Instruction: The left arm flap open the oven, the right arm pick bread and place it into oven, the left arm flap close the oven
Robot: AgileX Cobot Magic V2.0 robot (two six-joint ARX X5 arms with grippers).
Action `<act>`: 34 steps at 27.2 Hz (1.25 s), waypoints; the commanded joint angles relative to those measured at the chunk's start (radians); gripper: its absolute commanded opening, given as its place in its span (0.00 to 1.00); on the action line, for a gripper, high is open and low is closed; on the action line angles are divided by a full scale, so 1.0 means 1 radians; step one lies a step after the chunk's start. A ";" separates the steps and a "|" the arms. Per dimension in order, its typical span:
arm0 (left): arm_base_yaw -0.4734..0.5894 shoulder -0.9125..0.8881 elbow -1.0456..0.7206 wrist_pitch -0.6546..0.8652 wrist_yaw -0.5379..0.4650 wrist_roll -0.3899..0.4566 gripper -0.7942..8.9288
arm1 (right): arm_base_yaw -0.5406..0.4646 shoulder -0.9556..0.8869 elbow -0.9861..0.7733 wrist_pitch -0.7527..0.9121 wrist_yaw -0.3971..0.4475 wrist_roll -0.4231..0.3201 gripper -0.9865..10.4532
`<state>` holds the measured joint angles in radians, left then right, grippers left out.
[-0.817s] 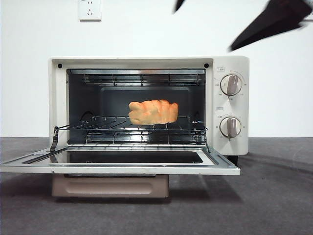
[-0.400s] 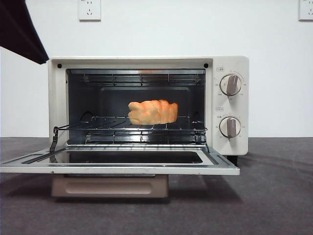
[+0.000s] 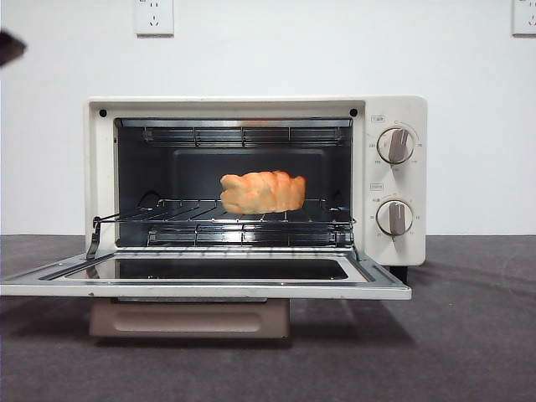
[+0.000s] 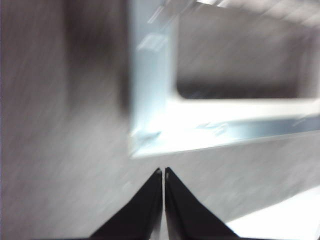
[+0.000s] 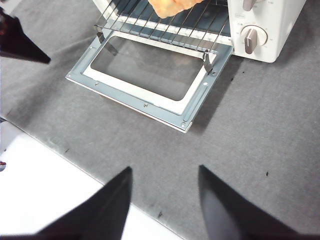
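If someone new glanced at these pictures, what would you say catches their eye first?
Most striking is the cream oven at the centre of the table, its door folded flat toward the camera. An orange bread loaf sits on the wire rack inside. The left hand, shut, hovers near the door's corner.

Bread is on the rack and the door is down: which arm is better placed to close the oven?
Left. Its shut tool hovers just off a corner of the lowered door. The right tool is open, farther back over the table, with nothing in it.
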<state>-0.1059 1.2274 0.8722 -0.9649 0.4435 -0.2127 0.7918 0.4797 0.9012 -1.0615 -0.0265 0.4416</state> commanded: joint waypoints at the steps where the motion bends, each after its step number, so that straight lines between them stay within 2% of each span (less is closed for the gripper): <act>1: 0.006 0.056 0.012 -0.001 -0.027 0.036 0.09 | 0.010 0.001 0.015 0.007 0.002 -0.012 0.22; 12: 0.009 0.289 0.011 -0.003 -0.024 0.039 0.09 | 0.010 0.002 0.015 0.022 0.008 -0.012 0.22; 17: 0.009 0.369 0.011 0.040 0.086 0.035 0.09 | 0.010 0.002 0.015 0.022 0.008 -0.012 0.22; 24: 0.014 0.416 0.011 0.095 0.090 0.013 0.09 | 0.010 0.002 0.015 0.021 0.008 -0.011 0.22; 29: 0.027 0.417 0.011 0.100 0.054 0.010 0.09 | 0.010 0.002 0.015 0.022 0.008 -0.011 0.22; 34: 0.041 0.417 0.011 0.108 0.088 0.010 0.09 | 0.010 0.002 0.015 0.029 0.009 -0.011 0.22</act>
<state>-0.0666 1.6234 0.8722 -0.8619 0.5156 -0.2008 0.7918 0.4786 0.9012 -1.0470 -0.0223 0.4416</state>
